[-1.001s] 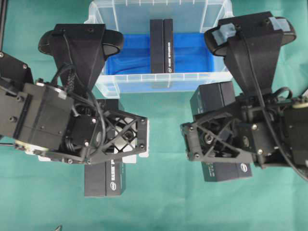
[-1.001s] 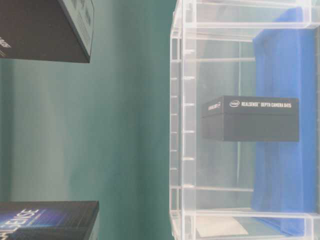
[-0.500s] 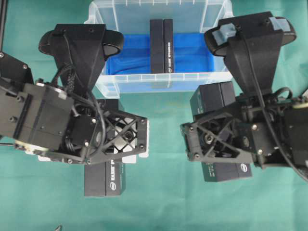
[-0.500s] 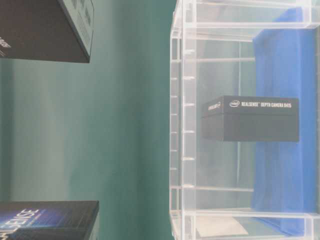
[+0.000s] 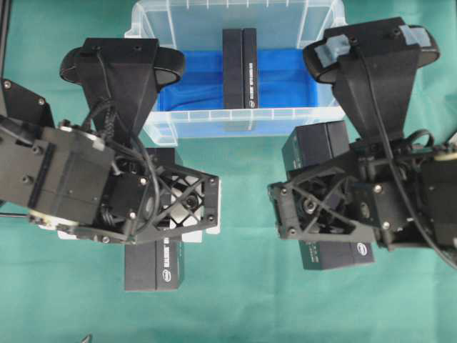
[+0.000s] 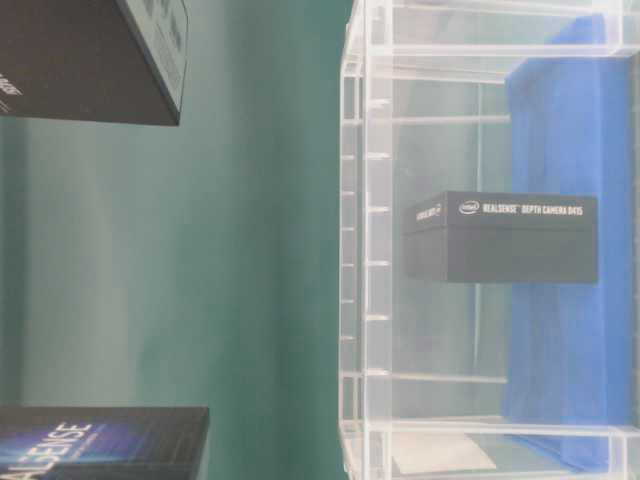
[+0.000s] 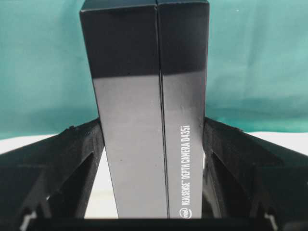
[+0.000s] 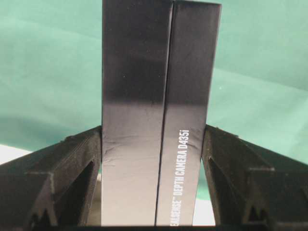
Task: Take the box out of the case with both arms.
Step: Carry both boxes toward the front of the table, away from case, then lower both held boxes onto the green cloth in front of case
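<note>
Left tool [image 7: 154, 144] clamping black box [image 7: 144, 120], third box [image 5: 239, 68] inside case [image 5: 235, 121]

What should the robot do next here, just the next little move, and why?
Probably set the held boxes down and open up. The left pincer clamps the left box and the right pincer the right box, both outside the case, while a third box stands inside it on the blue sheet. A pincer must be free to fetch that one.

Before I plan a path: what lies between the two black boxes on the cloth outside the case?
Only bare green cloth between the left box and the right box, seen in the overhead view.
</note>
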Tool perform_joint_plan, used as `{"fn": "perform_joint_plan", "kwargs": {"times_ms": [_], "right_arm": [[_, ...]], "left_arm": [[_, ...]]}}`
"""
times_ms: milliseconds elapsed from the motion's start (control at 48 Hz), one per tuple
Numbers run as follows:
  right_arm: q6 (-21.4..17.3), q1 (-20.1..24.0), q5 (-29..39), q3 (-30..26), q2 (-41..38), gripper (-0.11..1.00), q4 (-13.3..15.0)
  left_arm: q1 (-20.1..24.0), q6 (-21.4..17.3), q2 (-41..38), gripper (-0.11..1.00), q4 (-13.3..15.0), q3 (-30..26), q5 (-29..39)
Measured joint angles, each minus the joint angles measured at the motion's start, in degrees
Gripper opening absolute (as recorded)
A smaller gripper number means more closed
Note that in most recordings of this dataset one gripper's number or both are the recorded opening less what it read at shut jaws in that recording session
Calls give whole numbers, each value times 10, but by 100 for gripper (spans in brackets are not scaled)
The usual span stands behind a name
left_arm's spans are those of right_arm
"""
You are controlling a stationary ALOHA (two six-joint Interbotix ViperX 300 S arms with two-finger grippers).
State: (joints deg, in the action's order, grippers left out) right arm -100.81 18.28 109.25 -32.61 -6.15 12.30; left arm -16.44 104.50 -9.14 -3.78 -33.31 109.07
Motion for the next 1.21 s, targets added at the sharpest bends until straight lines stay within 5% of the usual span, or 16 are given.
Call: {"fn": "perform_joint_plan", "kwargs": {"times_ms": [438, 938, 1209], "right_arm": [[-1, -1, -24, 59, -1, 65, -2], [-26, 0, -205, 256, -4, 65, -22], [-40, -1, -348, 367, -4, 65, -26]], "left_arm": [[-1, 2, 0, 62, -3, 62, -21], [-1, 45, 51, 62, -16, 324, -287], [-4, 45, 49, 62, -9, 417, -390]]}}
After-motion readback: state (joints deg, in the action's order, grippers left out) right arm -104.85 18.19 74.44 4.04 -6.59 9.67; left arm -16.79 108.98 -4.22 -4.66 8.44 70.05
